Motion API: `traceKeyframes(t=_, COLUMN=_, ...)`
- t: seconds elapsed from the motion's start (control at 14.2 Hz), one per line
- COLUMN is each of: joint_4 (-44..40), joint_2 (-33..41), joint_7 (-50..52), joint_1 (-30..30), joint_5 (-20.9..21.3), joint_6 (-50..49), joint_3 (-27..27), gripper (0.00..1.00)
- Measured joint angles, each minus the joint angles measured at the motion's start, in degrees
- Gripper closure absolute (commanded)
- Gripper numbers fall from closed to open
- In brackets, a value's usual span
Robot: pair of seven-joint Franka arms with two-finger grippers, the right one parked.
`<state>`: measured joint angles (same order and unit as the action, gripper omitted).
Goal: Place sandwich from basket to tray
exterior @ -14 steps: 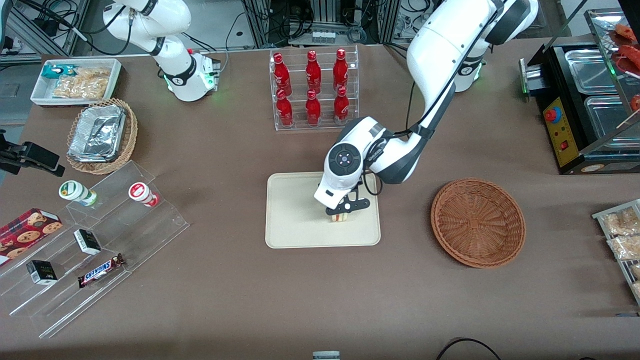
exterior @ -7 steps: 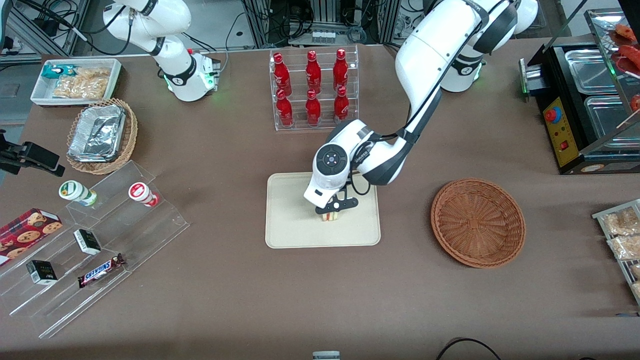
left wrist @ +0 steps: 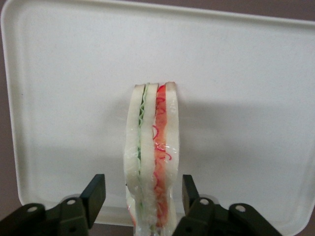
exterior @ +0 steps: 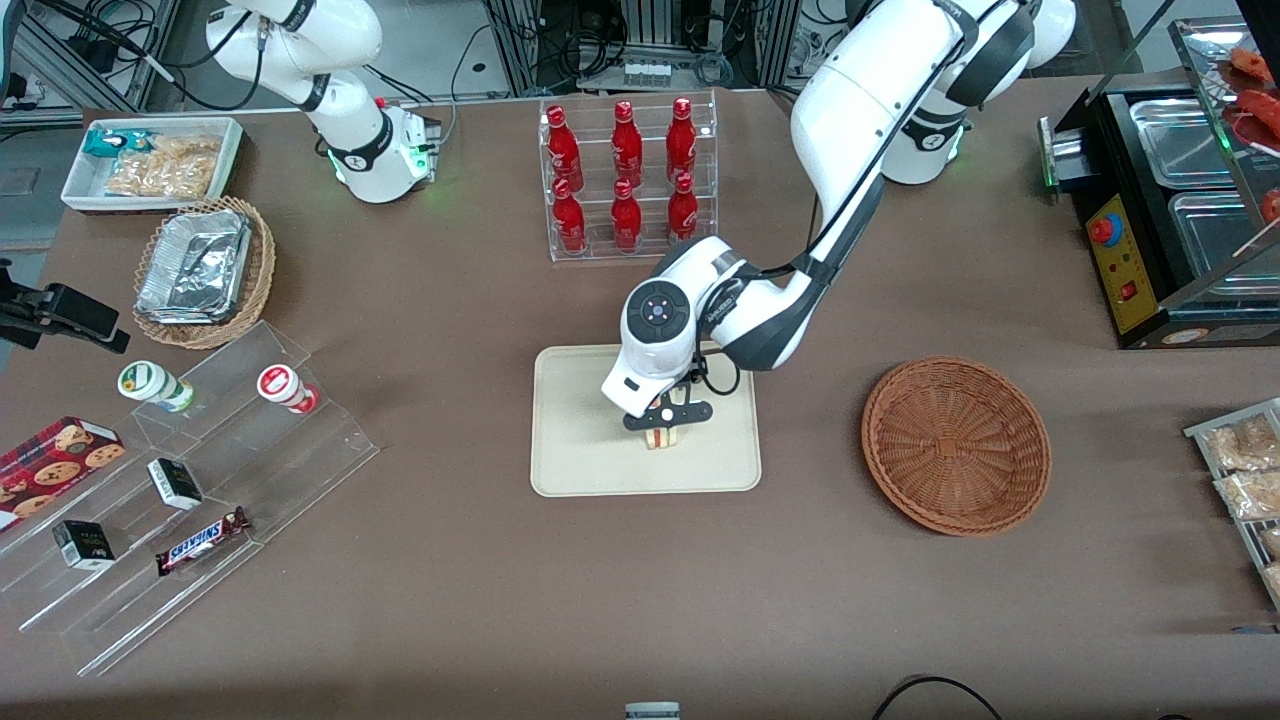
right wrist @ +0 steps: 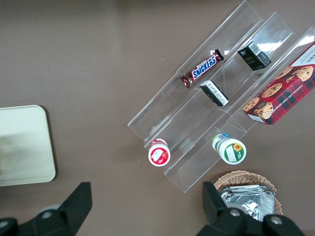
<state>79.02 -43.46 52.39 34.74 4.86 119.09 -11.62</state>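
Observation:
The sandwich stands on its edge on the cream tray, about in the tray's middle, with its red and green layers showing in the left wrist view. My left gripper is right above it, low over the tray. Its gripper is open: the black fingers stand on either side of the sandwich with a gap on each side. The reddish-brown basket sits empty on the table, toward the working arm's end.
A clear rack of red bottles stands farther from the front camera than the tray. A stepped acrylic stand with snacks, a tan basket of foil containers and a white bin lie toward the parked arm's end. A black appliance is toward the working arm's end.
My left gripper and the sandwich have shifted over the tray toward the parked arm's end and a little lower. The basket has not moved.

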Motion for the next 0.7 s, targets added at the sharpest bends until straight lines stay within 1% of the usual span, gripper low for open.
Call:
traceKeyframes(t=0.14, joint_4=-0.22, joint_2=2.24, joint_7=-0.13, joint_1=-0.07, joint_5=0.32, joint_6=-1.77, joint_3=0.13, gripper=0.0)
traceKeyframes(t=0.28, joint_4=-0.39, joint_2=5.21, joint_7=-0.13, joint_1=-0.1, joint_5=0.48, joint_6=-5.89, joint_3=0.61, gripper=0.0)
traceKeyframes(t=0.49, joint_4=-0.39, joint_2=9.33, joint_7=0.01, joint_1=-0.57, joint_5=0.56, joint_6=-12.86, joint_3=3.78, gripper=0.0)
traceKeyframes(t=0.7, joint_4=-0.24, joint_2=11.67, joint_7=-0.01, joint_1=-3.97, joint_5=0.55, joint_6=-18.32, joint_3=4.91, gripper=0.0)
